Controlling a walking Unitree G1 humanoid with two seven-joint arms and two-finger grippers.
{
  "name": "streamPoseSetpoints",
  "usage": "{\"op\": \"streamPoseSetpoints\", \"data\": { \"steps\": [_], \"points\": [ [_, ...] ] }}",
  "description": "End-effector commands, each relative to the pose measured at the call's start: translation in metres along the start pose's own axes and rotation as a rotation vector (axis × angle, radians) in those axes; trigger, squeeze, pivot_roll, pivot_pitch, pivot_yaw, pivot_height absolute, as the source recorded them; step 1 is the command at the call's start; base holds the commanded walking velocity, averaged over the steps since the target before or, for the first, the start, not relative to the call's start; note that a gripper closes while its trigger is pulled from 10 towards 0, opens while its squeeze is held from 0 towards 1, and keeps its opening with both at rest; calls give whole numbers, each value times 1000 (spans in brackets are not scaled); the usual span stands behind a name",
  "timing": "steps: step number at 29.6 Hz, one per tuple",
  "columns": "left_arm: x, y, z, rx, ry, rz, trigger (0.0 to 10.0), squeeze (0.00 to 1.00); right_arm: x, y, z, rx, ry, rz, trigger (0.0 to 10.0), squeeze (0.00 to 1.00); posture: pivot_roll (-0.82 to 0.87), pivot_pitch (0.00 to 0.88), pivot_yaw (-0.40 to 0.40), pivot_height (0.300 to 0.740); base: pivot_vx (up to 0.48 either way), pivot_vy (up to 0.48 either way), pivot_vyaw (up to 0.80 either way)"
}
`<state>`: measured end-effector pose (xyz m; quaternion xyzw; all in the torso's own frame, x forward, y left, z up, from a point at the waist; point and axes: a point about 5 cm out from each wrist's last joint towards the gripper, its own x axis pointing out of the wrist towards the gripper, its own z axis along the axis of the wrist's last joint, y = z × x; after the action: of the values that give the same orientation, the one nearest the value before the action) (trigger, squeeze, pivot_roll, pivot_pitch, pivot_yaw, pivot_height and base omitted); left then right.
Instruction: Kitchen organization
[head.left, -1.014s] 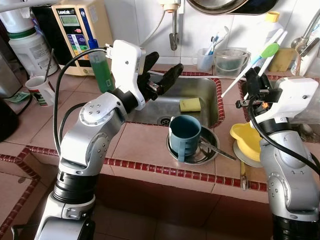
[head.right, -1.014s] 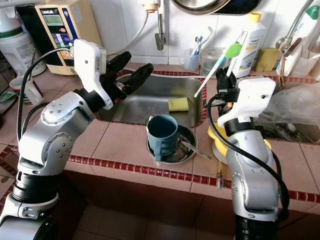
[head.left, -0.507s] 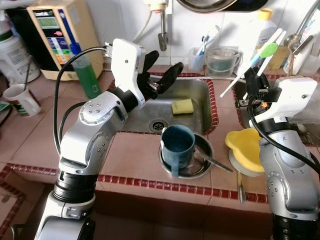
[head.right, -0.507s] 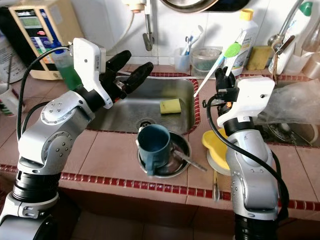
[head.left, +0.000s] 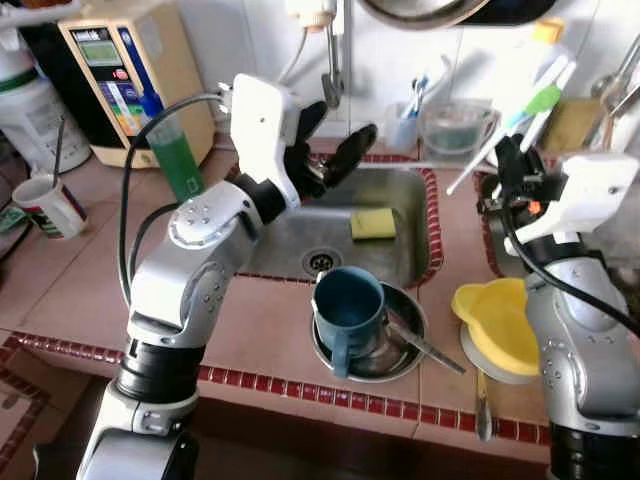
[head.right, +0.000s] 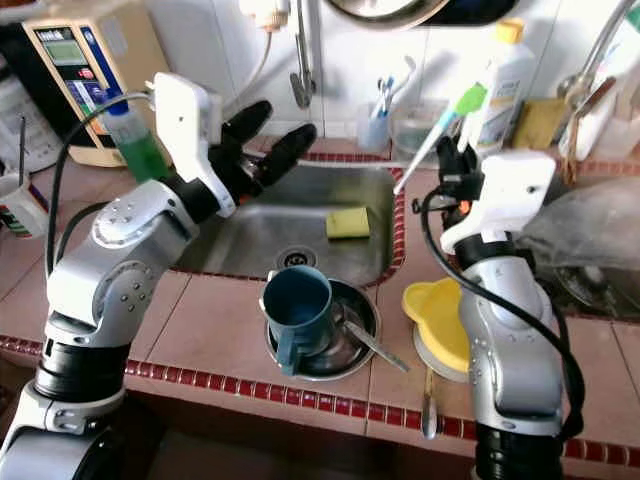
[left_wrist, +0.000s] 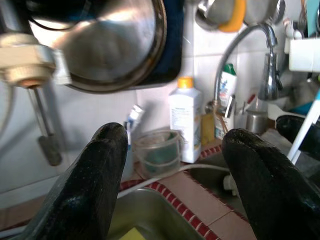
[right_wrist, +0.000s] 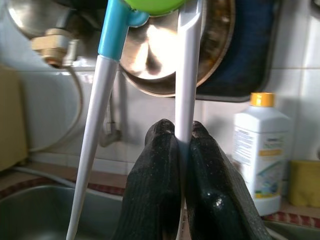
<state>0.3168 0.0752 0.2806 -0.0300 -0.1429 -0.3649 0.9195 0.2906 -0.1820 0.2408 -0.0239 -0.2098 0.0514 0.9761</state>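
Note:
My right gripper (right_wrist: 184, 150) is shut on the white handle of a long utensil (right_wrist: 188, 75) with a green-and-blue head (head.left: 541, 100), held up and tilted over the counter right of the sink (head.left: 400, 255). Over the sink's back left corner, my left gripper (head.left: 338, 125) hangs open with nothing between its fingers. A yellow sponge (head.left: 373, 223) lies in the basin. In front of the sink a blue mug (head.left: 345, 305) stands in a steel bowl (head.left: 400, 355) with a spoon (head.left: 428, 343). Below the right arm sits a yellow dish (head.left: 497, 325).
A green bottle (head.left: 175, 160), a water purifier (head.left: 110, 65) and a white mug (head.left: 45, 190) stand on the left counter. Behind the sink are a toothbrush cup (head.left: 405, 125), a clear tub (head.left: 450, 125) and the tap (head.left: 330, 60). Another spoon (head.left: 483, 405) lies near the counter's front edge.
The whole view has shifted as the camera moved. Both arms keep much the same pose: left gripper still open, right still holding the utensil.

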Motion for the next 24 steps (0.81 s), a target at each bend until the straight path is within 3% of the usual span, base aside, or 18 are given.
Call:
{"op": "streamPoseSetpoints", "data": {
  "steps": [1,12,24],
  "points": [
    [-4,5,3,11,1,17,10000,0,2,5,4,20,-14,18,10000,0,-149,51,82,740,0,0,0],
    [-9,-4,1,20,21,-49,10000,0,9,-9,0,31,34,-14,10000,0,-147,66,79,740,0,0,0],
    [-20,-20,-16,35,108,-140,10000,0,33,-18,-8,59,121,-38,10000,0,-133,109,76,740,0,0,0]
  ]
}}
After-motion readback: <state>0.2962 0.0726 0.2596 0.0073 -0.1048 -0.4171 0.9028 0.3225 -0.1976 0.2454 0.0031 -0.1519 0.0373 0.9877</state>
